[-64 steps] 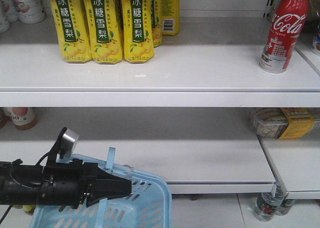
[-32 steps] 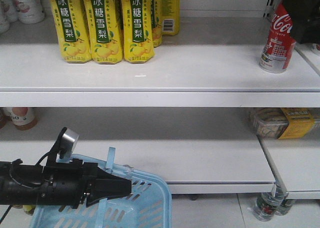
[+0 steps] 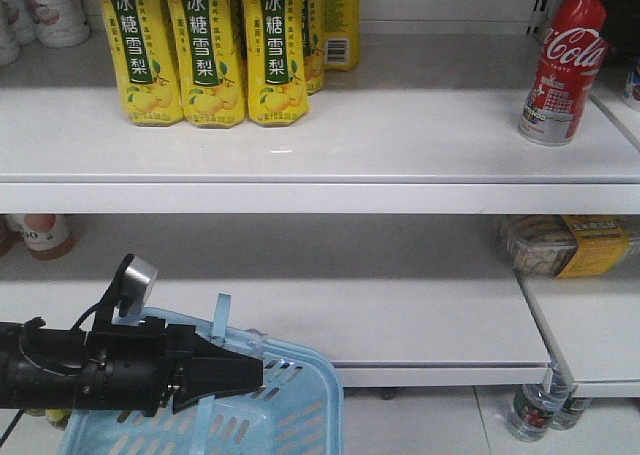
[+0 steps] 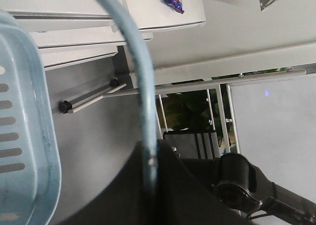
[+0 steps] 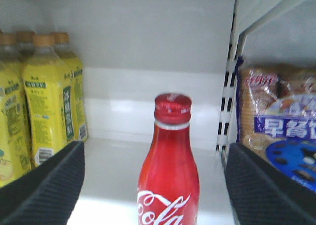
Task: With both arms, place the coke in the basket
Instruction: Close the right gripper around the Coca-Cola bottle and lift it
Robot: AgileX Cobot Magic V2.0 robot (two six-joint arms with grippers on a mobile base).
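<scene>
The coke, a slim red bottle-shaped can with white script, stands upright at the right end of the upper shelf. In the right wrist view the coke stands centred between the wide-apart fingers of my open right gripper, touching neither. That gripper shows only in part, at the top right of the front view. At the lower left, my left gripper is shut on the thin pale-blue handle of the light blue basket. In the left wrist view the handle runs into the shut left gripper, beside the basket wall.
Yellow pear-drink bottles stand at the upper shelf's left and show as bottles left of the coke. A perforated shelf upright and bagged bread are close on its right. A wrapped food pack lies on the lower shelf.
Half a second ago a dark part of my right arm covered the coke's top in the front view; now it is at the top right corner of that view. The left arm and basket have not moved.
</scene>
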